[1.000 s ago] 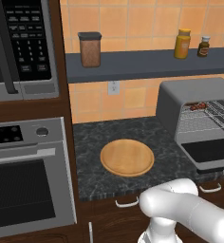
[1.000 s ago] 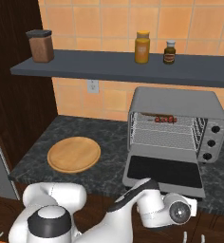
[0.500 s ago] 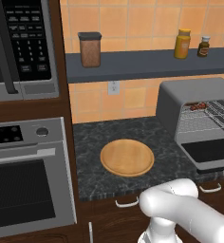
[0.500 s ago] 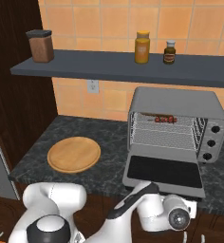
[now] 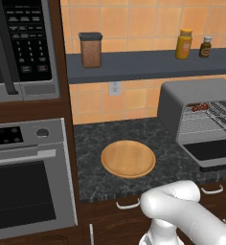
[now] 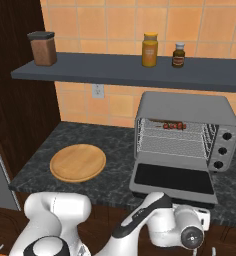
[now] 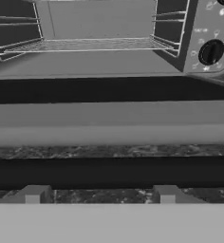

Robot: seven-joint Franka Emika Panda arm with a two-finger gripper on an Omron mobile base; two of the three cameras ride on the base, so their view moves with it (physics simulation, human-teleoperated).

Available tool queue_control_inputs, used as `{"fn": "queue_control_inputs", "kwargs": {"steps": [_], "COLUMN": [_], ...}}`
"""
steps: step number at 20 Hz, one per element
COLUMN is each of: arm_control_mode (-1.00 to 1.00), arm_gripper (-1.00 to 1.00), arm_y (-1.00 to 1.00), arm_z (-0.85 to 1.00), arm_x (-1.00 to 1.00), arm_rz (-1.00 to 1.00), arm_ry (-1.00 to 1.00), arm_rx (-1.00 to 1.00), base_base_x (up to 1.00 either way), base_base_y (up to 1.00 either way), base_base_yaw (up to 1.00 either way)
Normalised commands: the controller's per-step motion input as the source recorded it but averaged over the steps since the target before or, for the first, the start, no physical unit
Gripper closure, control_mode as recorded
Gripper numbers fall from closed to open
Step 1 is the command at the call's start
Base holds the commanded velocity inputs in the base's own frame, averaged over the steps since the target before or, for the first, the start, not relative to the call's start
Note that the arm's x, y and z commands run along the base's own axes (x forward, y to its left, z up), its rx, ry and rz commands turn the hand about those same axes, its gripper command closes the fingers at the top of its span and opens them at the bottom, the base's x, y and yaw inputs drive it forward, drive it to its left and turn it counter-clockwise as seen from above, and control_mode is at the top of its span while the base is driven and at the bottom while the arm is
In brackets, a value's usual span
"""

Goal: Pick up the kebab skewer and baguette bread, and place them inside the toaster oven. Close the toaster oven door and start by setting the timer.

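1. Hand (image 7: 100, 195): released. In your hand view the two fingertips (image 7: 33, 194) stand wide apart with nothing between them. The hand sits low in front of the toaster oven and looks straight into its mouth.
2. Toaster oven (image 6: 187, 107): you will find it at the right end of the dark stone worktop (image 6: 115, 145), against the tiled wall, with its cavity open toward you.
3. Toaster oven door (image 6: 172, 178): folded down flat, dark glass facing up, front edge reaching to the worktop's edge. In the hand view its grey frame runs as a broad band across the middle. Below that a dark bar crosses just ahead of the fingertips; whether that bar is the handle, you cannot tell from here.
4. Kebab skewer (image 6: 174, 126): lying on the wire rack (image 7: 85, 45) inside the oven, toward the back and high in the cavity, roughly parallel to the opening. From the left base view you see it as small red chunks just inside the left wall.
5. Control knob (image 7: 210, 52): dark, on the oven's right-hand panel, beside the cavity.
6. Round wooden board (image 6: 78, 162): flat on the worktop, well to the left of the oven.
7. Shelf (image 6: 115, 72): above the worktop, carrying a brown canister (image 6: 42, 48), a yellow jar (image 6: 150, 50) and a small dark bottle (image 6: 178, 55).
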Motion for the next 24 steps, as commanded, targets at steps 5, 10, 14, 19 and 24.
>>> {"fn": "queue_control_inputs", "kwargs": {"steps": [5,10,14,19,24], "arm_control_mode": [-1.0,-1.0,-1.0,-1.0,-1.0], "arm_gripper": [-1.0,-1.0,-1.0,-1.0,-1.0], "arm_y": [0.0,0.0,0.02,0.09,0.14], "arm_z": [0.55,0.61,0.65,0.57,0.48], "arm_x": [0.35,0.33,0.4,0.48,0.5], "arm_rz": [0.0,0.0,0.0,0.0,0.01], "arm_ry": [-0.07,-0.08,-0.08,-0.05,-0.04], "arm_rx": [0.01,0.01,0.0,0.0,0.0], "base_base_x": [0.0,0.0,0.0,0.0,0.0], "base_base_y": [0.0,0.0,0.0,0.0,0.0], "base_base_yaw": [0.0,0.0,0.0,0.0,0.0]}}
